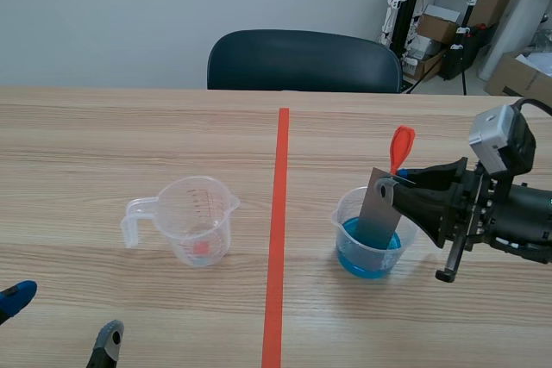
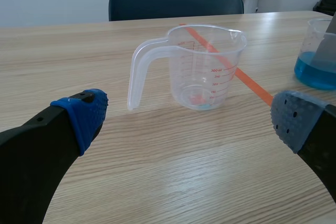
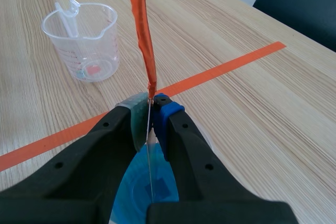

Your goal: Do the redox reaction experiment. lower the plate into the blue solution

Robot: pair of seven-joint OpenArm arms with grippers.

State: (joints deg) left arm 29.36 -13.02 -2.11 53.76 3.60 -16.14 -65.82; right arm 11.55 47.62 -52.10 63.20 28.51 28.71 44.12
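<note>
Thin grey metal plate (image 1: pixel 378 208) topped with an orange-red tape tab (image 1: pixel 402 146), nearly upright with a slight lean, pinched at its upper edge by the right gripper (image 1: pixel 398 183), lower end down in the bright blue solution (image 1: pixel 366 260) filling the lower third of a small clear plastic cup (image 1: pixel 343 211) standing upright.

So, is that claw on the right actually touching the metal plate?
Touching. The right wrist view shows the right gripper with its two pads pressed against the thin plate from both sides.
</note>
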